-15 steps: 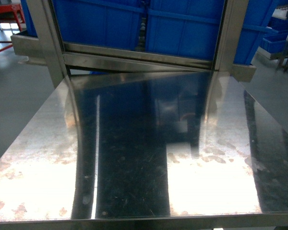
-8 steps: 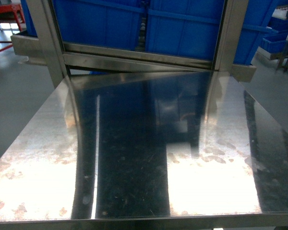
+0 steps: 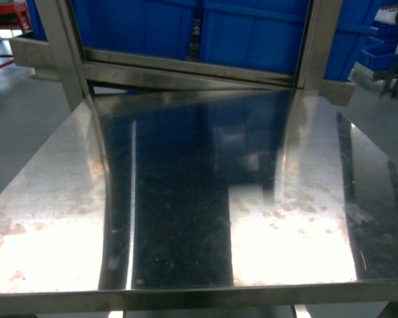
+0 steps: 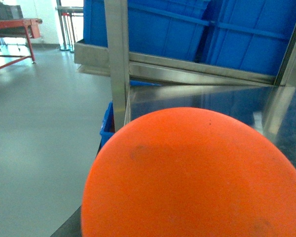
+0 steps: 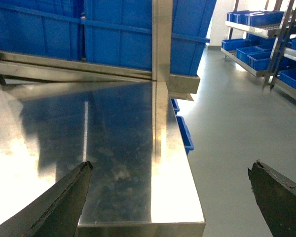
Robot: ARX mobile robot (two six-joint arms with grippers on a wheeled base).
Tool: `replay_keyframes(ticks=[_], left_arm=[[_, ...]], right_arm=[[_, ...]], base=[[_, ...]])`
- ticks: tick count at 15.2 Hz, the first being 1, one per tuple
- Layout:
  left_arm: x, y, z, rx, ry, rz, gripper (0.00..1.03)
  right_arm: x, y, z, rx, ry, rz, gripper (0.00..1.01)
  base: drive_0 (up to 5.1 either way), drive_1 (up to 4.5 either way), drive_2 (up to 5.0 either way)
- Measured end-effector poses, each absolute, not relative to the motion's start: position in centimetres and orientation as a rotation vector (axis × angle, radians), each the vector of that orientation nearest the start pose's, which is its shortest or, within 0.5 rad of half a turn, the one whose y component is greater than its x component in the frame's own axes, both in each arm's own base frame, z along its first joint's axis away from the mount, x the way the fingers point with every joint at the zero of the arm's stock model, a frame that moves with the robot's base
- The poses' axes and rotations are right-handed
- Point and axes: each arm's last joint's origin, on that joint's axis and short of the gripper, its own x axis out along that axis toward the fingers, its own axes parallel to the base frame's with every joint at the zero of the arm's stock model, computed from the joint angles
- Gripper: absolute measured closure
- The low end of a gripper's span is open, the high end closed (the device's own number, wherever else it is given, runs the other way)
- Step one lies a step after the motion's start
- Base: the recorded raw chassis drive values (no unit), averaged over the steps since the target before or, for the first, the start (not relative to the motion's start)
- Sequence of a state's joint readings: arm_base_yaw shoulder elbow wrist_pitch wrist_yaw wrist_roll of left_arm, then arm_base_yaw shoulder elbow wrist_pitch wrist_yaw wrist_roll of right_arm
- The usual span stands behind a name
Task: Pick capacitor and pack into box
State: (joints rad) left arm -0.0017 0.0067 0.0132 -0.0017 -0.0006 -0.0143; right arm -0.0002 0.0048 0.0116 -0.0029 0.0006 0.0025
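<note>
The box does not show in any of our three views, so we cannot say where it is, and we cannot tell where the capacitor is either. Our right gripper [image 5: 170,197] points level in front of the near right corner of the steel tabletop [image 5: 113,148], its two dark fingers [image 5: 64,200] spread wide, one seen against the metal surface and the other against the grey floor [image 5: 232,123] beyond the edge, with nothing between them. On the left wrist view a big orange rounded shape [image 4: 192,173] fills the lower part of the picture, and the left fingers are partly open around it. From the head camera we see only the shiny tabletop [image 3: 186,212], stained with rusty blotches towards the near edge, and no arm reaching over it. Behind it, past the steel frame posts [image 3: 63,53], stand large blue plastic bins [image 3: 252,33] side by side on a sloping steel rack; their insides are hidden from us. To the right, smaller blue bins [image 5: 256,54] sit on a shelf rack, and a red-framed bench [image 4: 15,29] stands far to the left. We can read no writing anywhere.
</note>
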Motion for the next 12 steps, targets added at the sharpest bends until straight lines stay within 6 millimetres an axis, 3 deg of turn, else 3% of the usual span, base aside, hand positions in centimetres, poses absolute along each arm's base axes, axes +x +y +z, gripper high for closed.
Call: replay_keyframes(ticks=[12], left_arm=[[9.73,-0.02,16.69,-0.014,-0.001,-0.002,0.59]], right_arm=[[9.73,0.0,16.66,0.003,-0.002,0.0,0.03]], base=[[0.0,0.0,0.0]])
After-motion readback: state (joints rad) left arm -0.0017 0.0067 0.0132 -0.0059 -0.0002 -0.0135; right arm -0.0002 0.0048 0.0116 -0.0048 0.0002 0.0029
